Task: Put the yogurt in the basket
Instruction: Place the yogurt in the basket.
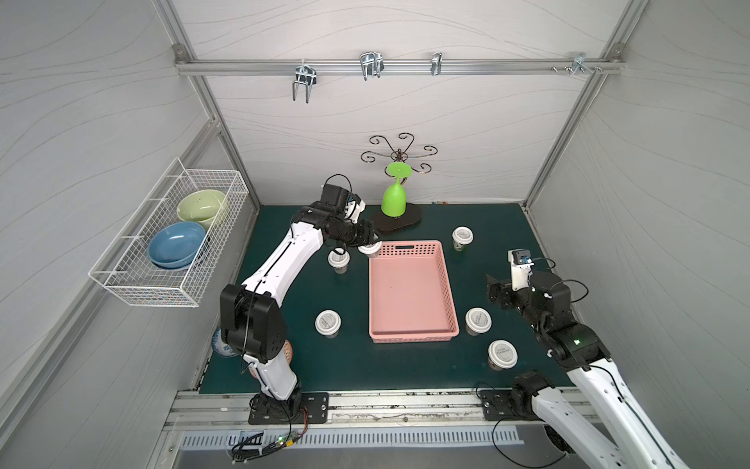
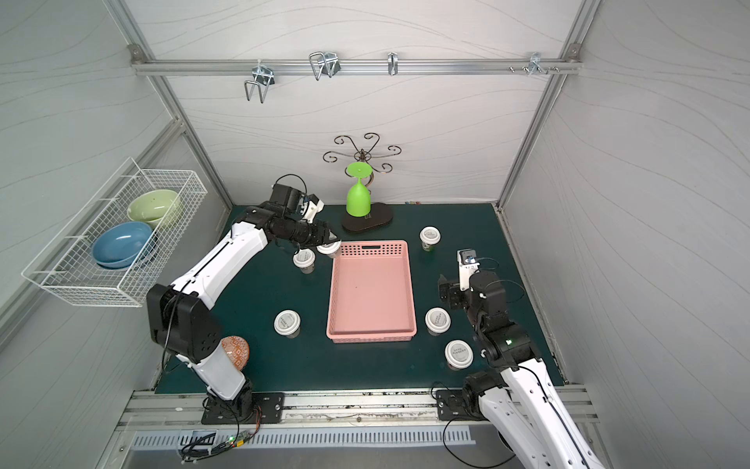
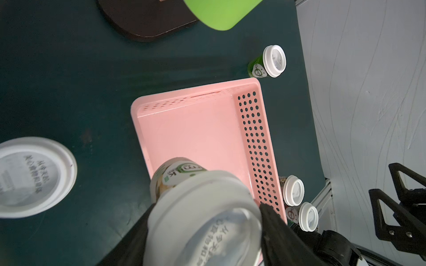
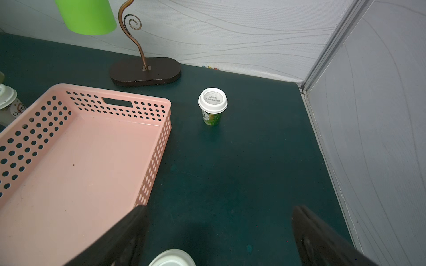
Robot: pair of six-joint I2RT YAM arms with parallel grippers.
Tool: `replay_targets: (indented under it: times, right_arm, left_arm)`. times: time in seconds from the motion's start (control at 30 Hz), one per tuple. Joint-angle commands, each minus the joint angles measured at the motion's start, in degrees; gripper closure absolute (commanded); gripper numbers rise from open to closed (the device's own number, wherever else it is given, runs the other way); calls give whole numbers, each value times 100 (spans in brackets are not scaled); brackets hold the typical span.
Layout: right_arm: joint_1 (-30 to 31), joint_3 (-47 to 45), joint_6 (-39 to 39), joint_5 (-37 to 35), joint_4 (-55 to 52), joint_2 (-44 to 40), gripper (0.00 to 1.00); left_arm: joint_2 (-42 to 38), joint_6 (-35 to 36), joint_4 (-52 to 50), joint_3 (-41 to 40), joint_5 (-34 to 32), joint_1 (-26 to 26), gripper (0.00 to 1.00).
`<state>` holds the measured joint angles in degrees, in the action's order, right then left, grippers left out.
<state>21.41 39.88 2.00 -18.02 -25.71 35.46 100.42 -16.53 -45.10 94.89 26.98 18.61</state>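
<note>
Left gripper (image 1: pixel 369 245) clamps a yogurt cup (image 1: pixel 372 250) at the basket's (image 1: pixel 406 292) far corner; right gripper (image 1: pixel 492 289) hangs wide open beside the basket.

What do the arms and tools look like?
The left arm and right arm have white shells, black joints and looping black cables. The left tool and right tool are black and angular. A green light dots the right arm.

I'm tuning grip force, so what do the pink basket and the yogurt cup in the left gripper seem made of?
Pink basket: likely moulded plastic, smooth satin finish, walls perforated with even round holes. Held yogurt cup: smooth white lid looks plastic; printed body may be paper or plastic, unclear.
</note>
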Motion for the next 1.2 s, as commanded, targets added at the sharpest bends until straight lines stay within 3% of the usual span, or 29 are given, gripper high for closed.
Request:
replay_targets:
  times: [0.0, 0.6, 1.17]
  right_arm:
    - [34, -48, 20, -66, 93, -21, 1]
    - [41, -85, 39, -149, 128, -106, 1]
    - [79, -95, 37, -78, 155, -110, 1]
  left_arm:
    - [413, -74, 32, 435, 19, 137, 37]
    - [2122, -26, 26, 1269, -285, 616, 37]
    - [2830, 120, 7, 1604, -809, 653, 33]
